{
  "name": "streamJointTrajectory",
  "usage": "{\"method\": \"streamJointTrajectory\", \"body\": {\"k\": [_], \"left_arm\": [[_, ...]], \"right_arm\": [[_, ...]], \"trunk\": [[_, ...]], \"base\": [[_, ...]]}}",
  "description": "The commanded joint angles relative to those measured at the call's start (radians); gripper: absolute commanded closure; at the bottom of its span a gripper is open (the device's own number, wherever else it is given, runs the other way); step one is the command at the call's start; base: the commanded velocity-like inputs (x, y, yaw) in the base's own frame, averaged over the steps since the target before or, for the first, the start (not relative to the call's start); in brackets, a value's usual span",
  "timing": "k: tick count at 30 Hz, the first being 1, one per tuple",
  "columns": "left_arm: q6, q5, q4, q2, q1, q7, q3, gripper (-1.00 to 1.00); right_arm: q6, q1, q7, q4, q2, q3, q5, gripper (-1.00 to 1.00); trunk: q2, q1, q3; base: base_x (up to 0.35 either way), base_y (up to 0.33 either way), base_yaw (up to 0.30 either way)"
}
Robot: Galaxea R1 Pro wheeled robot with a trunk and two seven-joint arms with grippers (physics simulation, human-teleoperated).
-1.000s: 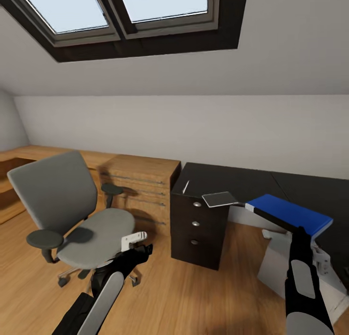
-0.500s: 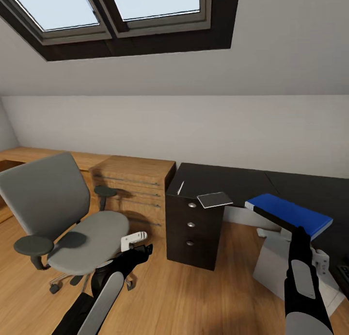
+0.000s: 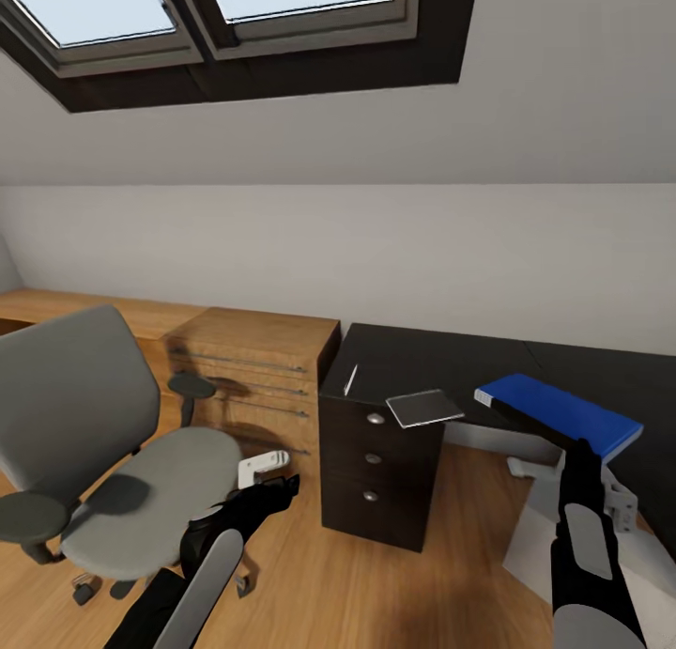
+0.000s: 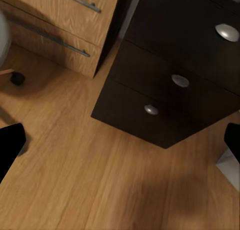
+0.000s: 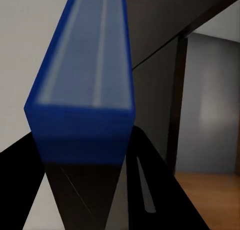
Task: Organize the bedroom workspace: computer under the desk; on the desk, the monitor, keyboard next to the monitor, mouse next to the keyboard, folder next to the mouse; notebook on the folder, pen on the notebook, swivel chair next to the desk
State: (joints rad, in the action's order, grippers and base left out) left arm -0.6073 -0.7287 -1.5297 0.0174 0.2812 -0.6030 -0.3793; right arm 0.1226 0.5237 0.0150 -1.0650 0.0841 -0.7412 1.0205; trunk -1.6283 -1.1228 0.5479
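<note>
Right end effector is clamped on the flat bright blue folder, holding it in the air level with the long black counter, over its near edge; the right wrist view has the folder wedged tight between the fingers. Left end effector hangs low over the wood floor, fingers spread, nothing in them. Small thin dark grey notebook with a whitish edge lies at the counter corner, overhanging the dark three-drawer pedestal. Thin white pen lies just beside it on the counter. Grey-upholstered swivel chair stands apart from the counter, in front of the light wood cabinet. Skylight above.
</note>
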Motion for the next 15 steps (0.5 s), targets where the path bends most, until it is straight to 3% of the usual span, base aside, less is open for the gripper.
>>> {"method": "streamJointTrajectory", "body": {"k": [1,6,15], "left_arm": [[0.0,-0.01,-0.001,0.001,0.001,-0.01,-0.003,-1.0],[0.0,-0.01,-0.001,0.001,0.001,-0.009,-0.004,-1.0],[0.0,-0.012,-0.001,0.001,0.001,-0.009,-0.004,-1.0]], "right_arm": [[0.002,0.001,0.002,-0.001,0.001,-0.001,0.01,1.0],[0.004,0.001,0.001,0.0,0.0,-0.005,0.012,1.0],[0.006,0.001,0.0,0.001,0.0,-0.005,0.012,1.0]], "trunk": [[-0.001,0.0,0.001],[-0.001,0.0,0.001],[-0.001,0.0,0.001]], "base": [[0.081,0.0,0.0],[0.018,0.0,-0.077],[0.001,0.0,-0.238]]}}
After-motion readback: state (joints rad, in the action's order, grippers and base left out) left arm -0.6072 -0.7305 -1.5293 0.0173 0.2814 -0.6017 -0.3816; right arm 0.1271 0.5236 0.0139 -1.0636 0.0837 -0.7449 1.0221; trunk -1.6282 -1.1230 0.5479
